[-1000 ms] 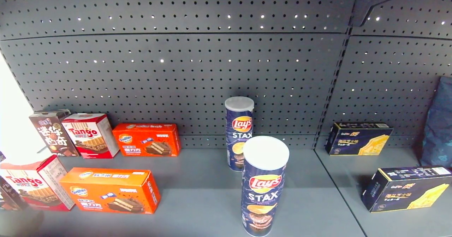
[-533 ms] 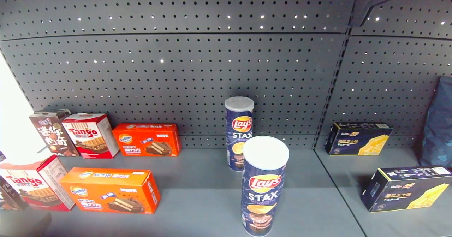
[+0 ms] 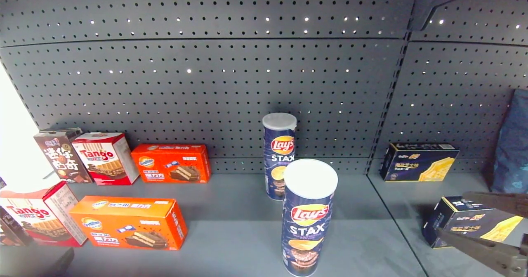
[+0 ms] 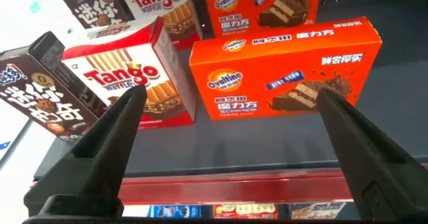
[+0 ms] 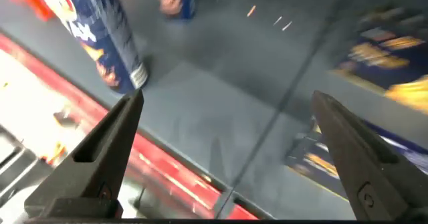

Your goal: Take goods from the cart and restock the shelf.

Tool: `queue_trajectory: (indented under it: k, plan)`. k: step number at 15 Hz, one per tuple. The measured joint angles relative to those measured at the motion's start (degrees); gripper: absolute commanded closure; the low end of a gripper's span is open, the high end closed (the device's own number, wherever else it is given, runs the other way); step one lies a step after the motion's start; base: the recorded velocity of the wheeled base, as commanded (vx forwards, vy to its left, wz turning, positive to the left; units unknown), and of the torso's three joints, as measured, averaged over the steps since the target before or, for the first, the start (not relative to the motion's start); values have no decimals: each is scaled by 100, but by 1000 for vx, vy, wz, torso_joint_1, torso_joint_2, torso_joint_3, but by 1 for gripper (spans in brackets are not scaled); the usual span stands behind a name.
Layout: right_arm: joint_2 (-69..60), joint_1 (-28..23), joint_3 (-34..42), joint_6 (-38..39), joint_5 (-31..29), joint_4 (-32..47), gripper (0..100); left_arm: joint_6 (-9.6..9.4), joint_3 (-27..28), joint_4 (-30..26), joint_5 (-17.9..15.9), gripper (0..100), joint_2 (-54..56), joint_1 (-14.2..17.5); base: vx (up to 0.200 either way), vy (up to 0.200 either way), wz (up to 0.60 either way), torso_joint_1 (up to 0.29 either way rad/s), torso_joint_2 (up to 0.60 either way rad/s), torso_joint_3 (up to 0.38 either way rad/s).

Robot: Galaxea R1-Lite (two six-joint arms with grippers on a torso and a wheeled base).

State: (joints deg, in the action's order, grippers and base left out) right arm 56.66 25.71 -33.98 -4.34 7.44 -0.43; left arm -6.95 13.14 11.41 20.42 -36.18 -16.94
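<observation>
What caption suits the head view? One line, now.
Right gripper, fingers open, near the front navy box on a shelf with two upright chip cans.

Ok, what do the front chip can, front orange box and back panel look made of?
Front chip can: probably paperboard tube, glossy print, plastic-looking white lid. Front orange box: printed cardboard, crisp folded edges. Back panel: matte grey, likely painted metal, punched holes.

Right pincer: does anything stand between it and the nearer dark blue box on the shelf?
Nothing visible does. The open, empty right pincer sits in front of the nearer dark blue box; the nearer chip can stands well off to its left.
</observation>
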Motion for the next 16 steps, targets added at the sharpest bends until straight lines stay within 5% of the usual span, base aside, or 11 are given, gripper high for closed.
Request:
queue_trajectory:
  k: [8,16]
  plan:
    - [1712,1292,0,243,-880,-846,0,-9,46,0,2,0,-34,9,0,0,0,0,0,0]
    - [2314,1492,-56,243,-1184,-855,0,-9,107,7,-1,0,-41,0,0,0,0,0,0,0]
